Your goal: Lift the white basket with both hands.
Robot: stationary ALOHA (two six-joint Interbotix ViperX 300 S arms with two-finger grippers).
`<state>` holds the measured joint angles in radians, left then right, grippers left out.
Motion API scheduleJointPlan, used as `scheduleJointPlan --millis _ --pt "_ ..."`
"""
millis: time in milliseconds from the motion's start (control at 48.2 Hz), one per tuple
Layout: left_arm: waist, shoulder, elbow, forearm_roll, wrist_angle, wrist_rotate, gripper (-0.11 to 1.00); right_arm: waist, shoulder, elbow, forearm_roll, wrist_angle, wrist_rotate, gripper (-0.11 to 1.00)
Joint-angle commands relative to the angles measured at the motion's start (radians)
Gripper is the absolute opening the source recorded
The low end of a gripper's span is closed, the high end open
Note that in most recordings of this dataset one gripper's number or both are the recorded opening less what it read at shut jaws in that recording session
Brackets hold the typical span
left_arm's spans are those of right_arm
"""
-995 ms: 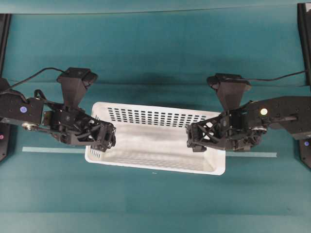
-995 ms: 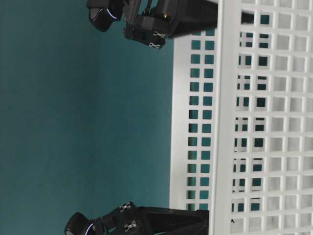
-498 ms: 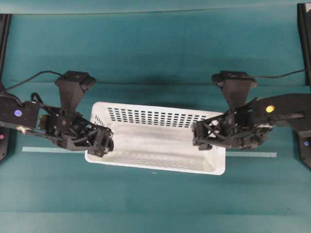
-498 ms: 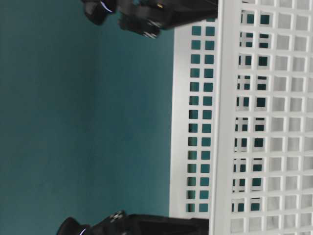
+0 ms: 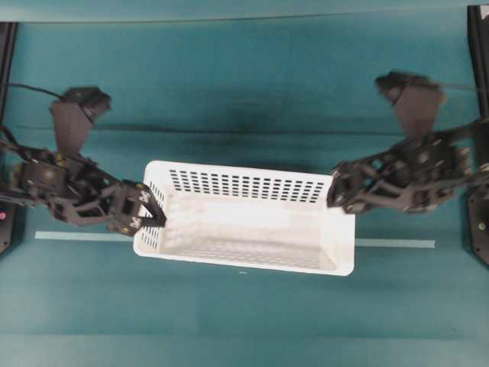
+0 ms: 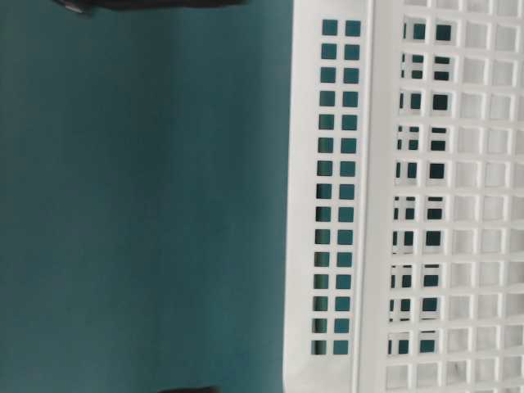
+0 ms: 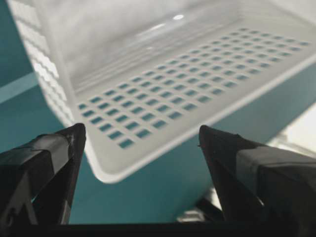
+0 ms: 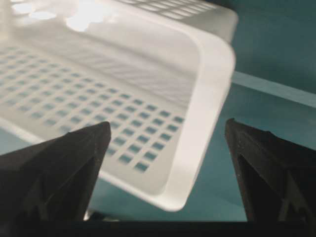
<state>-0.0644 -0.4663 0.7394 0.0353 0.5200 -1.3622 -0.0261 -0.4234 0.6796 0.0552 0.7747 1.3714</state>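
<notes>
The white basket (image 5: 252, 223) rests on the teal table, its long side running left to right; the right part of the table-level view is filled by its slotted wall (image 6: 368, 205). My left gripper (image 5: 150, 212) is open at the basket's left end, its tips over the end rim. In the left wrist view a basket corner (image 7: 111, 170) shows between the wide-apart black fingers (image 7: 64, 148) of my left gripper (image 7: 142, 131). My right gripper (image 5: 336, 195) is open at the right end rim. Its wrist view shows the basket corner (image 8: 197, 192) in front of my right gripper (image 8: 167, 126). Neither holds anything.
A pale tape strip (image 5: 76, 235) runs across the teal cloth behind the basket and comes out again on the right (image 5: 397, 243). Black frame posts stand at the far left (image 5: 8, 46) and far right (image 5: 480, 46) edges.
Both arms have drawn outward, from over the basket's inside to its two ends, and their wrist cameras have swung out too. The basket has not moved.
</notes>
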Motion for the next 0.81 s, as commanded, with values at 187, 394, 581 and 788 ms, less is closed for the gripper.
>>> scheduleJointPlan --millis 187,394,581,788 --pt "0.002 -0.117 -0.011 0.003 -0.04 0.095 0.92 -0.012 -0.127 0.035 -0.005 -0.112 -0.189 0.97" --pt "0.011 -0.204 0.002 0.003 -0.11 0.264 0.92 -0.029 -0.206 0.08 -0.011 -0.284 -0.327 0.97" --pt "0.011 -0.273 0.021 0.003 -0.213 0.426 0.92 -0.029 -0.291 0.115 -0.057 -0.39 -0.531 0.97" --pt "0.009 -0.35 0.04 0.003 -0.247 0.632 0.92 -0.029 -0.393 0.144 -0.094 -0.514 -0.828 0.97"
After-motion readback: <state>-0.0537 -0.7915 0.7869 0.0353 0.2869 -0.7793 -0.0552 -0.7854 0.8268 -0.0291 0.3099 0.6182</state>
